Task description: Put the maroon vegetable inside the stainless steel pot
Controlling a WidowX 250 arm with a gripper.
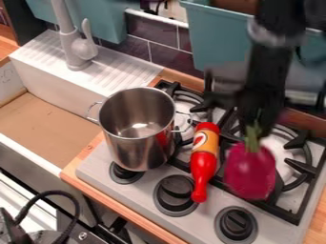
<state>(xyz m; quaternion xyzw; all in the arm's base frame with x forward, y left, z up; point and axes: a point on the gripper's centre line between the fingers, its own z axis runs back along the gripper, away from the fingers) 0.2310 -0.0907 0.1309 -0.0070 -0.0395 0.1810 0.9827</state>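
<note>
Seemingly the grasp is done, the black gripper (pixel 255 121) closed on the green-stalked maroon beetroot (pixel 250 170) at the frame's right, leaving the carry and release (half the job) over the stainless steel pot (pixel 138 150), centre-left.

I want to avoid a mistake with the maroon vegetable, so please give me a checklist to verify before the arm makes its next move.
1. Vegetable is in the gripper: ok, it hangs by its green stem.
2. Grip is firm enough to carry: cannot tell.
3. Pot is upright with its mouth open: ok.
4. Vegetable is above the pot: not ok, it is to the right in the picture, over the stove.
5. Low path is free: not ok, the red bottle lies between vegetable and pot.
</note>
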